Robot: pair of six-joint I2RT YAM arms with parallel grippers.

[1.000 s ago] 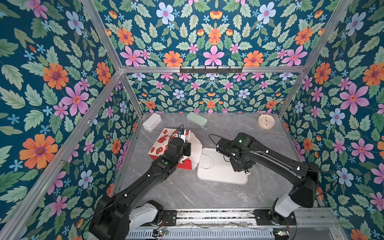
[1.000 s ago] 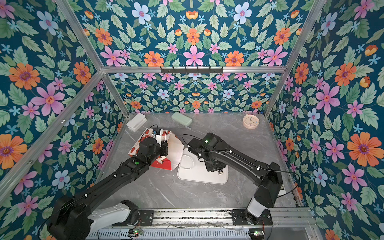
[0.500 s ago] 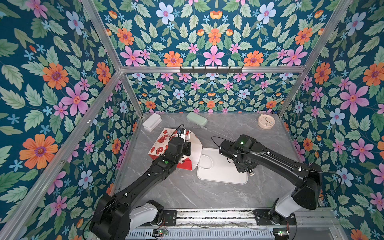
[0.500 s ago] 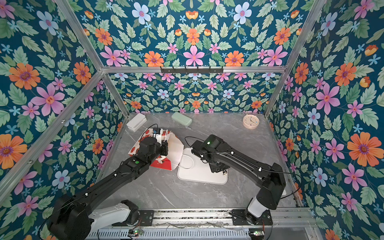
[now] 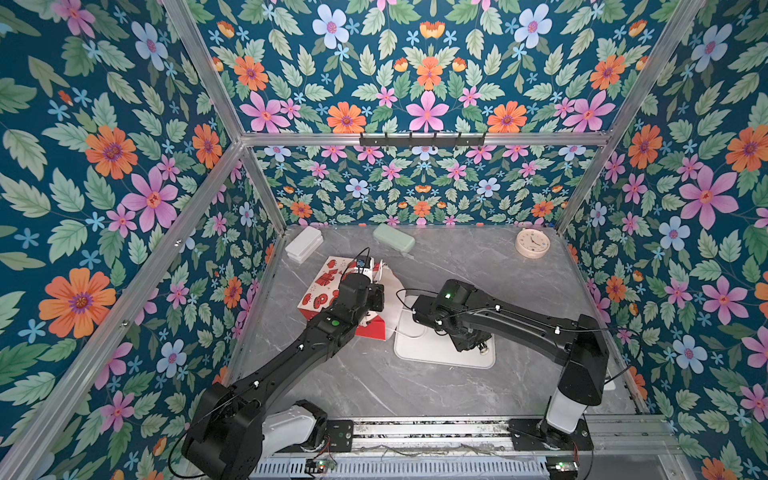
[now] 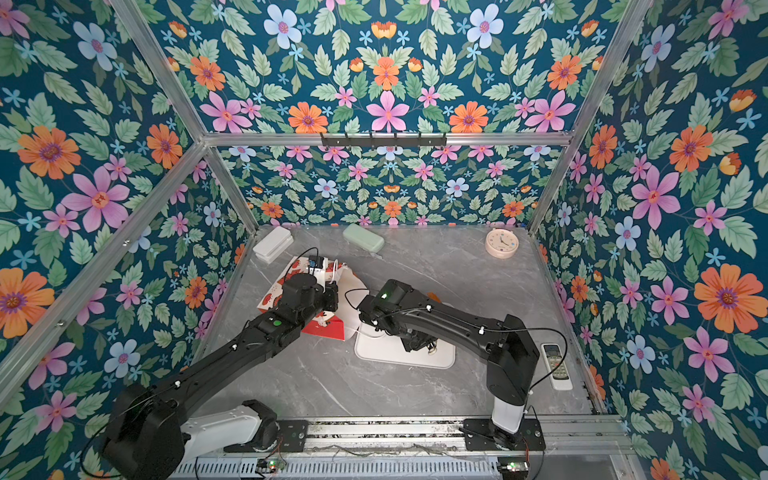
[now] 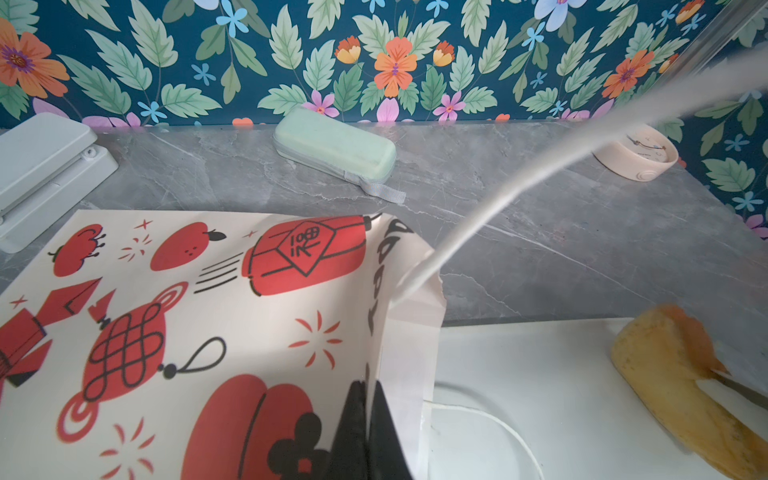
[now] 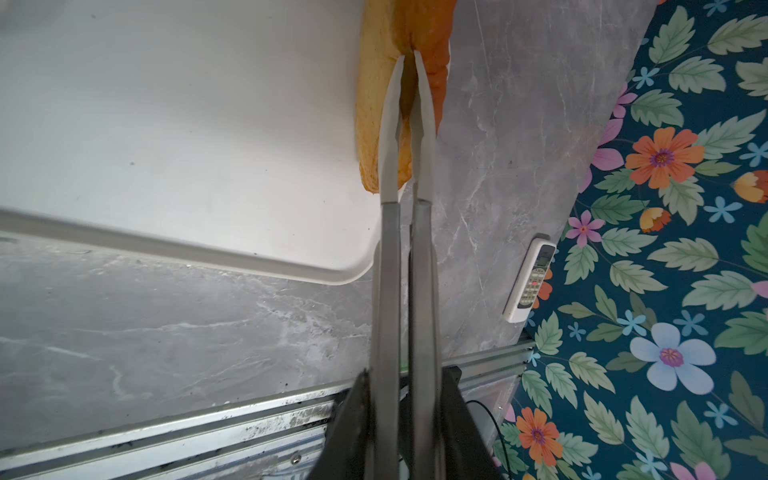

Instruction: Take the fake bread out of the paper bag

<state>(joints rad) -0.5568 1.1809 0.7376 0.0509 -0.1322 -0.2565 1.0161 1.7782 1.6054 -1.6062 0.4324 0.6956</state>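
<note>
As right gripper [image 8: 409, 62] stayed over tray [image 8: 166, 124] | clamps fake bread [image 8: 370, 104]: piece out | left gripper [image 7: 365, 390] pinches bag rim

— Where can passage be found?
— Table [image 5: 374, 390] is left bare before the tray [image 5: 419, 353], and between case [image 5: 394, 237] and clock [image 5: 532, 243].
— What is blocked?
— The bag [image 5: 322, 286] is overlain by the left arm [image 5: 324, 332]; the tray is crossed by the right arm [image 5: 519, 324], bread [image 7: 673, 365] at its edge.
</note>
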